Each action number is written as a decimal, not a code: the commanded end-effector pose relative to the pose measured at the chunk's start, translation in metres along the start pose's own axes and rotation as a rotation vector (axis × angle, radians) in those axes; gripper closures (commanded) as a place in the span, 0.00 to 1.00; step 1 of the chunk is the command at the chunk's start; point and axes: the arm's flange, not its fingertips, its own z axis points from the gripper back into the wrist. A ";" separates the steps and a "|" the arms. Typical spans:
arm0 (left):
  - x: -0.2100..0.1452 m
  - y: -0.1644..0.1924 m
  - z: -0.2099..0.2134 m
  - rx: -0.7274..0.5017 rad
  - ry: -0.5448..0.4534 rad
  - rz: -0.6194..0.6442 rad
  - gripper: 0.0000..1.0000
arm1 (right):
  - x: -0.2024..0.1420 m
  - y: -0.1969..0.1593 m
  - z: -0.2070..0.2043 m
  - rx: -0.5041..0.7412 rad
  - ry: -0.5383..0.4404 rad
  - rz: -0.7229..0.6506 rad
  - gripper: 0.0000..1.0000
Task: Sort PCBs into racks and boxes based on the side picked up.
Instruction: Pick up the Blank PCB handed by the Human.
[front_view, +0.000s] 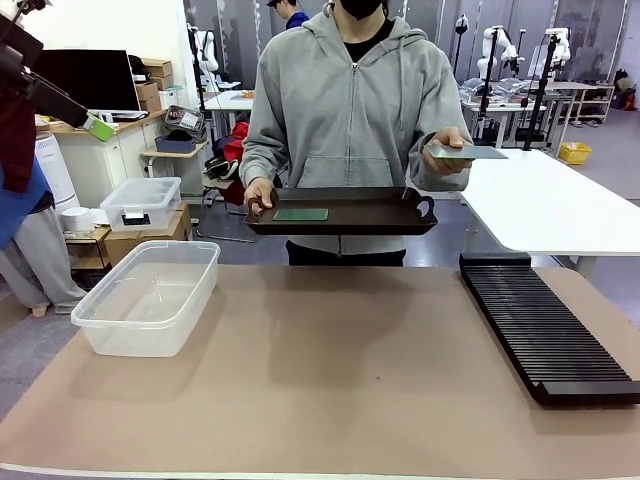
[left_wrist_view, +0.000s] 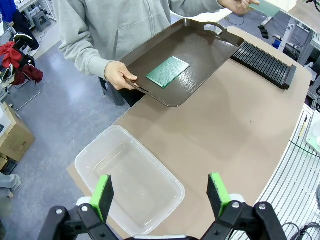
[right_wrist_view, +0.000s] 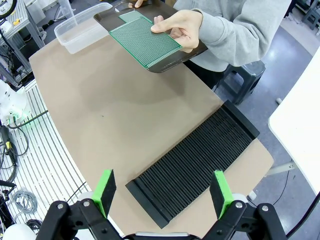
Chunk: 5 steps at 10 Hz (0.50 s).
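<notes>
Both claws released, nothing gripped. Left claw (left_wrist_view: 160, 194) hovers high over the clear tub (left_wrist_view: 135, 180), right claw (right_wrist_view: 162, 194) over the slotted black rack (right_wrist_view: 195, 165), each above its own drop spot, I'd say. Person holds the brown tray (front_view: 350, 226) by one handle at the far edge of the bench (front_view: 330, 370), one PCB (front_view: 301, 214) lying flat on it, presented to me. Their other hand (right_wrist_view: 179, 26) holds the second PCB (right_wrist_view: 145, 41) flat by its edge, clear of the tray, green face up, likely offered for pickup. Rack and tub hold no boards yet.
</notes>
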 end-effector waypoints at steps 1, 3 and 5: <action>-0.002 0.000 -0.001 -0.002 -0.010 -0.001 0.00 | -0.001 0.000 0.000 0.001 0.000 -0.002 0.00; -0.002 0.000 -0.001 -0.002 -0.010 -0.001 0.00 | -0.001 0.000 0.000 0.001 0.000 -0.002 0.00; -0.002 0.000 -0.001 -0.002 -0.010 -0.001 0.00 | 0.007 -0.005 0.001 0.069 0.014 -0.063 0.00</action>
